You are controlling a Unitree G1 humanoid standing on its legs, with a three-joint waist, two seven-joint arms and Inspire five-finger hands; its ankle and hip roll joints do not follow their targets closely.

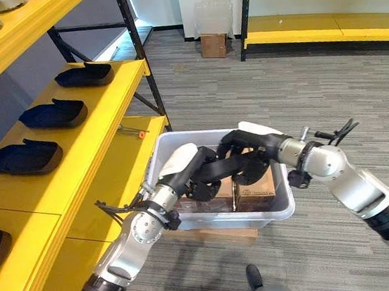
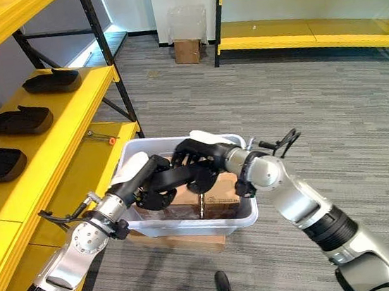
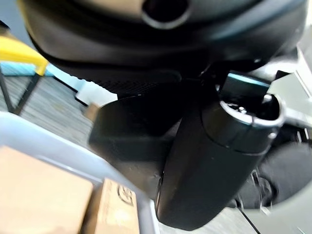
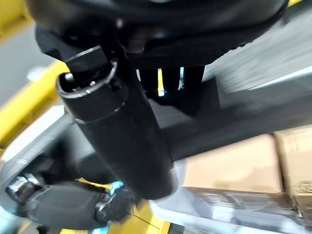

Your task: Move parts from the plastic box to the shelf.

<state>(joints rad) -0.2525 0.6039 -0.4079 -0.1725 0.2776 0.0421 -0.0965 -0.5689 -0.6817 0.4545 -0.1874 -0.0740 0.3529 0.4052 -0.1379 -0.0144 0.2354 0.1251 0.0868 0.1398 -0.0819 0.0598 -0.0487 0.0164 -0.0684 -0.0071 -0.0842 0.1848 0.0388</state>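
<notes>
A clear plastic box (image 1: 282,209) stands on the floor beside the yellow shelf (image 1: 115,102). Both hands reach into it. My left hand (image 1: 189,173), with a white thumb cover, and my right hand (image 1: 249,143) meet over the box's middle. Their fingers curl round a black part (image 1: 220,166) held between them just above the brown cartons (image 1: 255,189) inside. The left wrist view has the part (image 3: 129,131) past the thumb (image 3: 209,161); in the right wrist view it (image 4: 192,114) lies behind the thumb (image 4: 122,131). Four more black parts (image 1: 54,114) lie in a row on the shelf.
An orange-handled tool (image 1: 134,130) lies on the lower shelf board. The plastic box rests on a flat carton (image 1: 216,235). A small cardboard box (image 1: 214,44) and a clear bin (image 1: 213,15) stand by the far wall. Another yellow rack (image 1: 326,5) stands at the back right.
</notes>
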